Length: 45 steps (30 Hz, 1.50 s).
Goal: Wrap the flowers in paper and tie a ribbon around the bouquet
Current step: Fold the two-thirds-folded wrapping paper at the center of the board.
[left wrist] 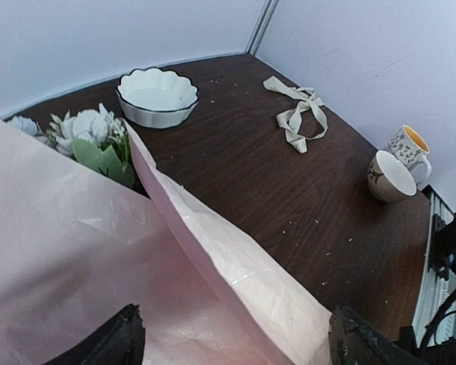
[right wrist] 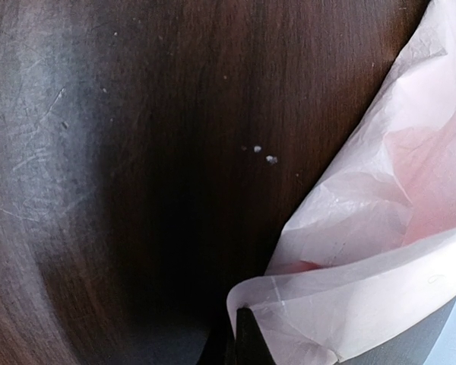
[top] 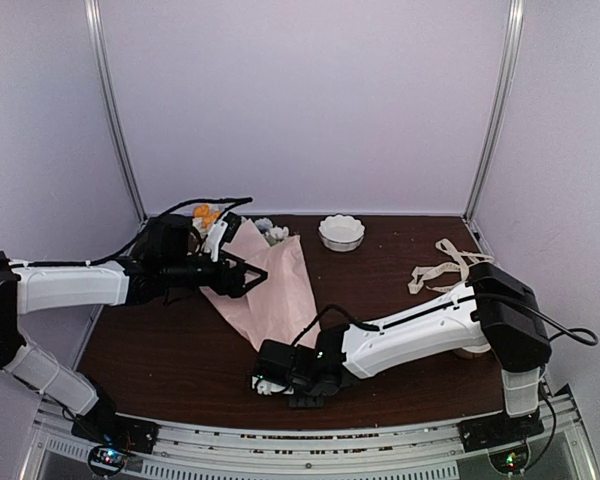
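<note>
Counting across the table (top: 400, 320): one pink paper (top: 275, 290) sheet, one bunch of flowers (left wrist: 91, 137) at its far end, one ribbon (top: 442, 265) loose at the far right, one white bowl (top: 341, 232), two mugs (left wrist: 395, 176) with markings too small to read. Above the paper the left gripper (top: 252, 277) spreads wide; the right gripper (top: 265, 383) is closed at the paper's near corner.

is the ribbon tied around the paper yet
No, the ribbon lies loose on the table, apart from the paper.
</note>
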Tool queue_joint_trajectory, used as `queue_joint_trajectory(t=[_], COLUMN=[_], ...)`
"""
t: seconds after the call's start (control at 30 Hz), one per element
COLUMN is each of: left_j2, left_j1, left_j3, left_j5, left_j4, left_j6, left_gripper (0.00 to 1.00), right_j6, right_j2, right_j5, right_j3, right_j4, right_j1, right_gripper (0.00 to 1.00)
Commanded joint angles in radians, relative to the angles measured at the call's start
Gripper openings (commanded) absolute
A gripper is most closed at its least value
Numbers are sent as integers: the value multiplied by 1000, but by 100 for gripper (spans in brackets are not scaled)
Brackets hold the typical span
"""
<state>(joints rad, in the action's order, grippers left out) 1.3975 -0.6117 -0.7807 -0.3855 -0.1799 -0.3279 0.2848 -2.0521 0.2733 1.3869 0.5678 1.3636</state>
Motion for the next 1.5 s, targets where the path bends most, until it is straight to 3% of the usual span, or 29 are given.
queue_joint_trajectory(t=[0.0,0.03,0.1,0.13,0.47,0.73,0.87,1.0,1.13,1.27,1.47], left_j2=[28,28,17,6,139,287,308,315,311,270,225], left_j1=[-5,-5,-4,-3,99,118,118,118,118,117,133], left_j3=[-72,-79,-91,-91,-71,-32,-6,-4,-47,-106,-220], left_j5=[-2,9,83,133,332,327,301,282,267,249,265], left_j4=[20,43,112,137,190,37,-14,-27,-3,40,119], left_j6=[26,32,42,42,85,78,71,84,110,166,264], left_gripper=[71,52,6,0,0,0,0,0,0,0,0], right_j6=[7,9,11,10,-4,-22,-31,-81,-211,-394,-473], right_j2=[-24,-22,-18,-14,43,213,354,420,335,177,101], right_j5=[17,19,28,33,40,-78,-184,-422,-442,-449,-374], right_j3=[25,25,21,17,0,-72,-126,-95,-23,103,110], right_j4=[30,30,30,29,16,0,-28,-70,-218,-230,-313], right_j1=[10,10,11,10,10,8,-12,-130,-244,-353,-397], right_gripper=[0,0,0,0,1,36,41,42,42,40,40])
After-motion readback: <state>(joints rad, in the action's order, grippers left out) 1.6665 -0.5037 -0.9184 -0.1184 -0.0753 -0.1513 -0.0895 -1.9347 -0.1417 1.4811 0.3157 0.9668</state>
